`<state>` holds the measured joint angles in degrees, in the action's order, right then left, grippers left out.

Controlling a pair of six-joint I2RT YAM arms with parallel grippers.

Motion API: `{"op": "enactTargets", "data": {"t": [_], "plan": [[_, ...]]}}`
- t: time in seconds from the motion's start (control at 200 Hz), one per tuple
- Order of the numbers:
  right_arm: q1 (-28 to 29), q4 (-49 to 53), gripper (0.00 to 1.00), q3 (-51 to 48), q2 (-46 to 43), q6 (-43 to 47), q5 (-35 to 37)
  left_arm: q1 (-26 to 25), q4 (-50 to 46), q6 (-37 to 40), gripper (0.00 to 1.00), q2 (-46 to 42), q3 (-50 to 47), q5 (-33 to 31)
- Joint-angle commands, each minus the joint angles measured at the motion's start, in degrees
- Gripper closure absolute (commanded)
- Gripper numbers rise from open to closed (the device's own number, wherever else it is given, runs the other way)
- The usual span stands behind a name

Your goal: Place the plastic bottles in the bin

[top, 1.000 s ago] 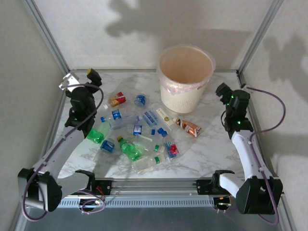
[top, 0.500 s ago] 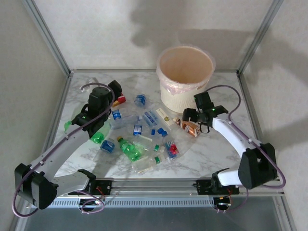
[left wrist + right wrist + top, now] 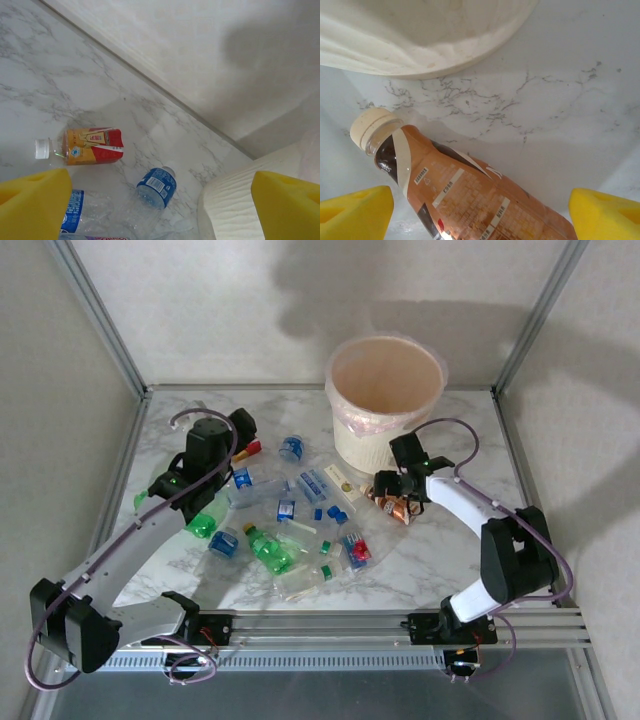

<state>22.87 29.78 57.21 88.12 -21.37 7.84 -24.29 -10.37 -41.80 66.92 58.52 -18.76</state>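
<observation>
Brown-labelled, cream-capped bottle (image 3: 460,195) flat on the table (image 3: 560,100) beside the cream bin (image 3: 420,45), right tool (image 3: 480,210) apart around it.

White marble-pattern tabletop (image 3: 420,565) carries round cream plastic bin (image 3: 385,435); brown-labelled plastic bottle (image 3: 470,200) lies between right fingers (image 3: 355,210), red-and-orange-labelled bottle (image 3: 92,146) and blue-labelled clear bottle (image 3: 155,186) ahead of left fingers (image 3: 30,200).
</observation>
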Motion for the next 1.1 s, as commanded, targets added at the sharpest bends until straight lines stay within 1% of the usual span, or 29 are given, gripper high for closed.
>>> {"op": "enactTargets", "data": {"t": [0.0,0.245,0.431,0.526,0.691,0.861,1.096], "plan": [[0.4,-0.7,0.10,0.8,2.5,1.2,0.3,-0.3,-1.9,-1.0,0.08,0.8,1.5,1.4],[1.5,-0.2,0.13,-2.1,2.3,0.2,0.4,-0.3,-1.8,-1.9,0.10,1.1,0.2,1.5],[2.2,1.7,0.15,-5.1,-0.8,-2.1,0.4,-0.3,-1.6,-2.5,0.11,1.4,-0.8,1.8],[3.6,3.5,0.16,-4.1,-1.0,-3.4,0.5,-0.3,-1.4,-2.8,0.11,1.4,-1.6,1.7],[3.8,7.2,0.17,-3.3,0.4,-6.0,-0.1,-0.3,-0.5,-3.5,0.11,0.5,-3.3,1.8],[3.8,6.2,0.14,-5.1,0.8,-7.4,-1.9,-0.3,-0.8,-3.1,0.11,0.4,-3.9,1.7],[3.9,3.3,0.17,-5.1,4.1,-7.2,-0.8,-0.3,-1.1,-3.2,0.11,0.6,-3.2,1.9]]}}
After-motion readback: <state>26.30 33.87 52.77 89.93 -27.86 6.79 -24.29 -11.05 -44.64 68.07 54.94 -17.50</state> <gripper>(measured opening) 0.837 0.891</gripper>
